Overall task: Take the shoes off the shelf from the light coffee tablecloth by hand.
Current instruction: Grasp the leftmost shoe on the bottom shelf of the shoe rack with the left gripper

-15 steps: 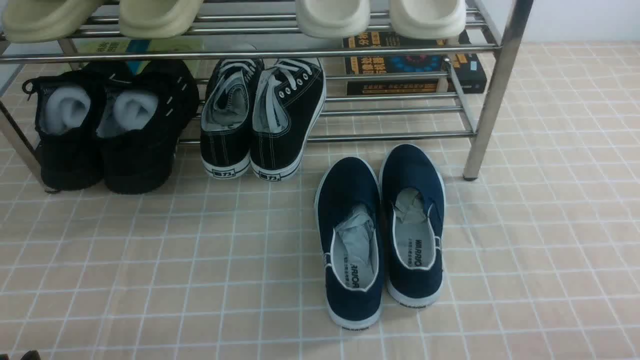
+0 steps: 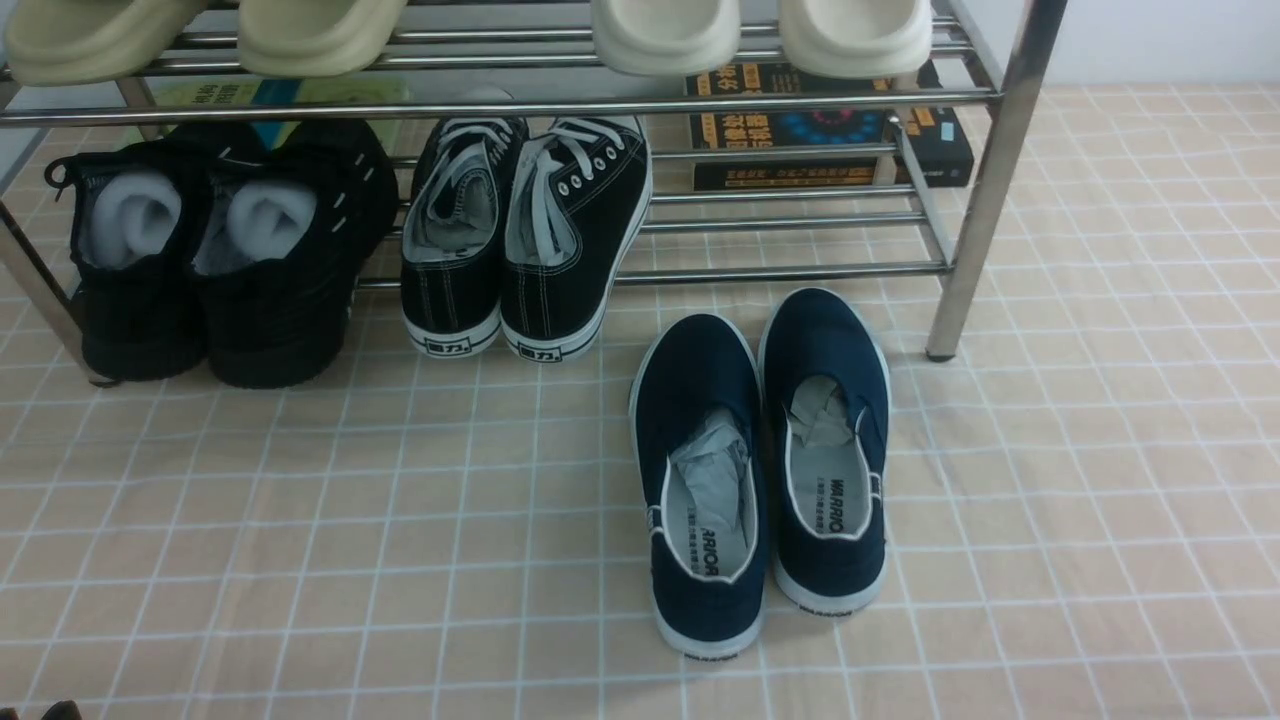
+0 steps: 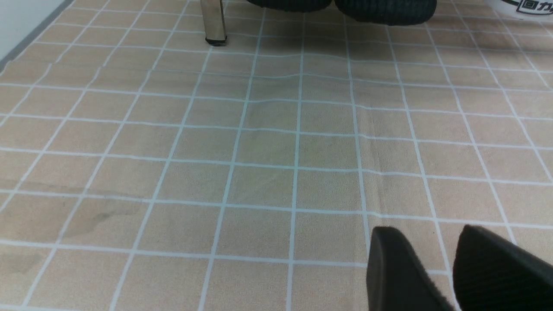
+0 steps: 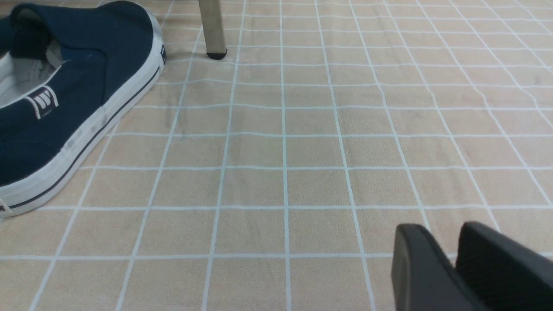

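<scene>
The black knit sneakers (image 2: 210,260) sit side by side at the left end of the steel shelf's (image 2: 985,180) lower tier, heels toward me and resting on the light coffee tablecloth (image 2: 400,520). Their soles show at the far edge of the left wrist view (image 3: 380,8), beside a shelf leg (image 3: 214,26). My left gripper (image 3: 427,233) hovers low over bare cloth well short of them, jaws narrowly apart and empty. My right gripper (image 4: 440,229) is low over bare cloth, slightly open and empty. Neither gripper shows clearly in the front view.
Black canvas lace-ups (image 2: 525,240) sit next to the sneakers on the lower tier. Navy slip-ons (image 2: 765,470) lie on the cloth in front of the shelf, one near my right gripper (image 4: 65,99). Cream slippers (image 2: 660,30) fill the top tier; books (image 2: 820,130) lie behind.
</scene>
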Tool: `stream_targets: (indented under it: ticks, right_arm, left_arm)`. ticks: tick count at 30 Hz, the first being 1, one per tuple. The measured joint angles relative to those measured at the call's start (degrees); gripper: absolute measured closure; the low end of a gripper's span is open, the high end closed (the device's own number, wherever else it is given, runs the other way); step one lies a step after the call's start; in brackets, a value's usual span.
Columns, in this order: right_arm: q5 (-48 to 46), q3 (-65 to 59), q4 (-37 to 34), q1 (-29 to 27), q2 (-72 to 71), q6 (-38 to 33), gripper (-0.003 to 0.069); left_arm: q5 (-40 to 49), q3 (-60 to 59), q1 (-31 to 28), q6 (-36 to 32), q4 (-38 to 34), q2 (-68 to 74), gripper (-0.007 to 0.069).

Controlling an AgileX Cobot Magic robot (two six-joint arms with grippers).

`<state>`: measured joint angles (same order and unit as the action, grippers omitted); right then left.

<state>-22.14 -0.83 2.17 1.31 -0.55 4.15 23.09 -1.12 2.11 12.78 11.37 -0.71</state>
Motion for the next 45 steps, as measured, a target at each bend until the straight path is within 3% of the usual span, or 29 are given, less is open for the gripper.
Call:
stream_targets:
  ticks: [19, 23, 24, 25, 28, 31, 36, 42, 45]
  right_arm:
    - [0.0, 0.0, 0.0, 0.0, 0.0, 0.0, 0.0484]
    - [0.0, 0.0, 0.0, 0.0, 0.0, 0.0, 0.0481]
    - [0.0, 0.0, 0.0, 0.0, 0.0, 0.0, 0.0480]
    - [0.0, 0.0, 0.0, 0.0, 0.0, 0.0, 0.0480]
    - [0.0, 0.0, 0.0, 0.0, 0.0, 0.0, 0.0480]
    - [0.0, 0.0, 0.0, 0.0, 0.0, 0.0, 0.0480]
    - [0.0, 0.0, 0.0, 0.0, 0.0, 0.0, 0.0480]
    - [0.0, 0.0, 0.0, 0.0, 0.0, 0.0, 0.0473]
    - [0.0, 0.0, 0.0, 0.0, 0.0, 0.0, 0.0468]
  left_arm:
    - [-0.1, 0.0, 0.0, 0.5, -0.6, 0.0, 0.0384]
    - [-0.6, 0.0, 0.0, 6.2, -8.1, 0.0, 0.0384]
    - [-1.0, -0.1, 0.0, 11.9, -14.7, 0.0, 0.0384]
    - [-1.0, -0.1, 0.0, 12.6, -16.5, 0.0, 0.0384]
    - [-1.5, -0.4, 0.0, 23.8, -30.1, 0.0, 0.0384]
    - [-2.2, -0.4, 0.0, 28.4, -34.5, 0.0, 0.0384]
    - [-7.2, -0.4, 0.0, 29.8, -35.3, 0.0, 0.0386]
    - [-6.8, 3.3, 0.0, 25.5, -34.2, 0.0, 0.0477]
    - [-2.0, 13.1, 0.0, 20.6, -29.2, 1.6, 0.0592]
